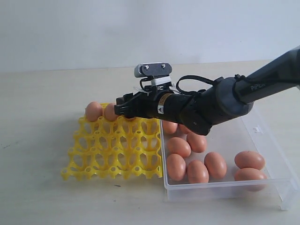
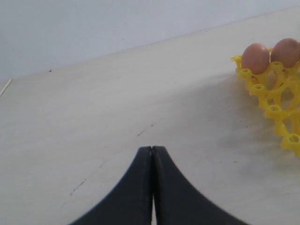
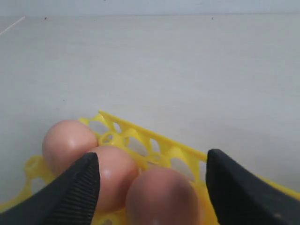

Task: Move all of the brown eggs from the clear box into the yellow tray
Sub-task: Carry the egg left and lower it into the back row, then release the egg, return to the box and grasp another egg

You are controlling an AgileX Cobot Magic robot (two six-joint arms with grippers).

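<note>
Black fingers [image 2: 133,192] of the left gripper [image 2: 152,150] were pressed tip to tip above the pale table [image 2: 93,117], with nothing between them. We saw one corner of the yellow tray [image 2: 272,93] in that wrist view. In the exterior view the tray lay left of centre, and two brown eggs [image 1: 93,111] sat side by side at the left end of its far row. The right gripper [image 1: 120,107] reached over that same row, just right of the pair. Its wrist view showed us the claw spread wide, one finger on each side of a third egg [image 3: 161,197] that lay in line with the other two. A gap showed beside the egg, so the claw gripped nothing. Just beside the tray's right edge stood the clear box [image 1: 276,168], and we counted at least eight more brown eggs lying loose inside it.
</note>
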